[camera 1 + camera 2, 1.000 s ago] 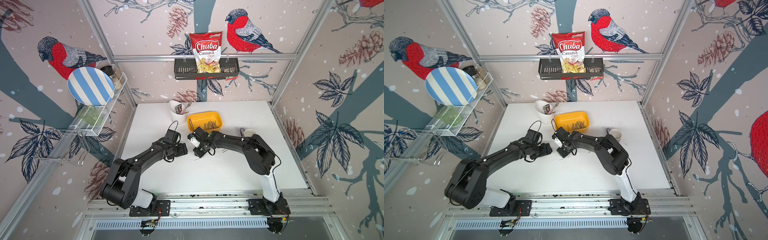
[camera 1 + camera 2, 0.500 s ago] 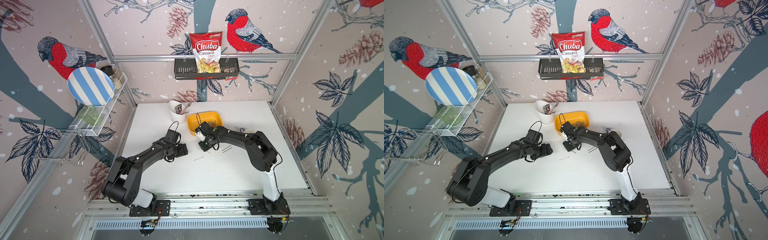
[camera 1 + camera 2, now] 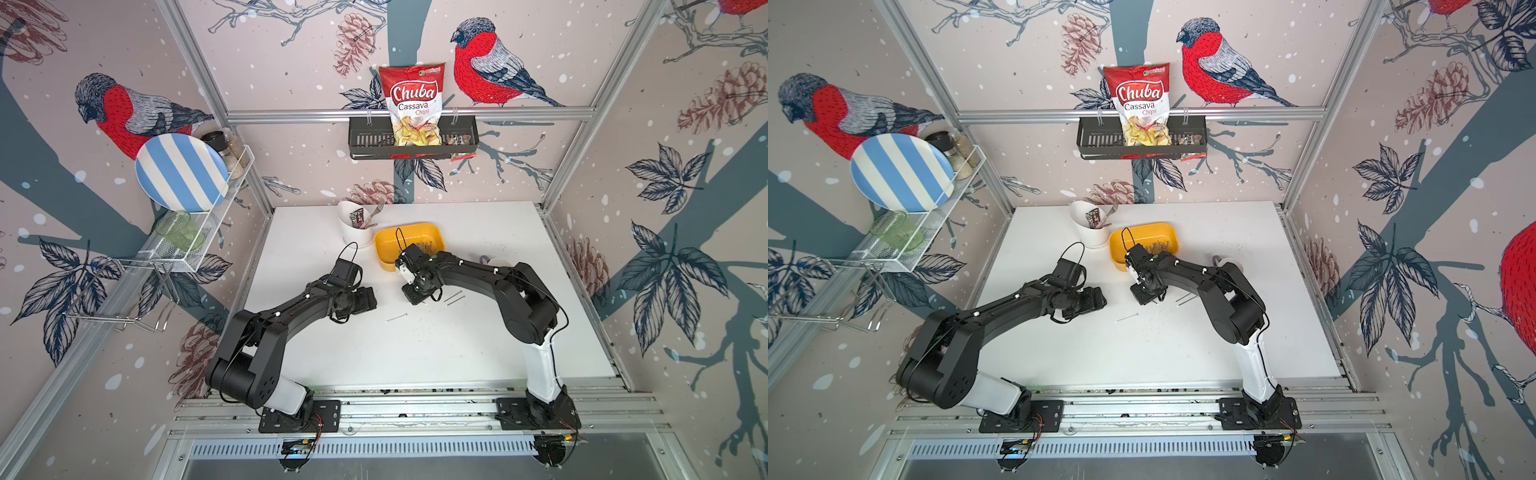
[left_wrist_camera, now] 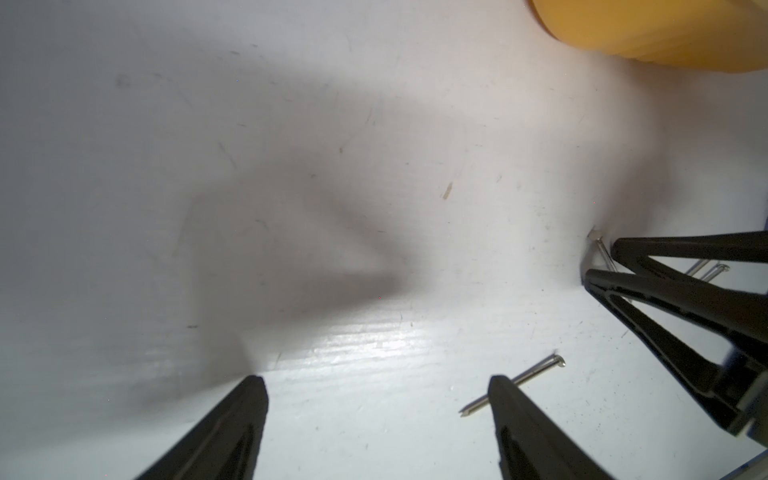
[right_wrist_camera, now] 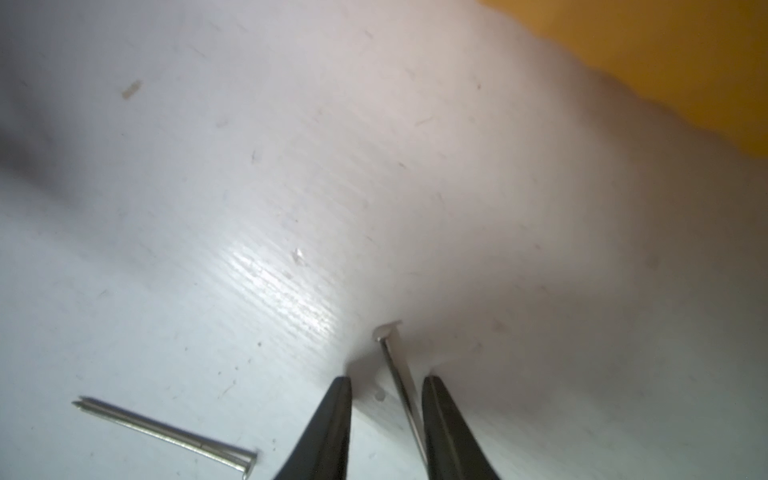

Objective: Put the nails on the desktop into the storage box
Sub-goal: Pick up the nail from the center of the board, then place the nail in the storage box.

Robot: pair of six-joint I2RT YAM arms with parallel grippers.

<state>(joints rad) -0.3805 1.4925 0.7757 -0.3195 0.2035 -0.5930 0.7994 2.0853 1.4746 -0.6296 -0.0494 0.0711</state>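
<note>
Thin grey-silver metal nails (image 5: 395, 370): one lies between the narrowly parted fingers (image 5: 328, 424) of the right claw (image 5: 387, 379), ready for pinching, ungripped. Others lie at three o'clock on the flat white desktop (image 3: 457, 353), the shallow yellow plastic storage box (image 3: 382, 249) at twelve; the left claw (image 4: 377, 380) hangs wide open, empty.

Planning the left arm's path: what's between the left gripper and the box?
Only bare desktop between left gripper and box, shown in the left wrist view.
</note>
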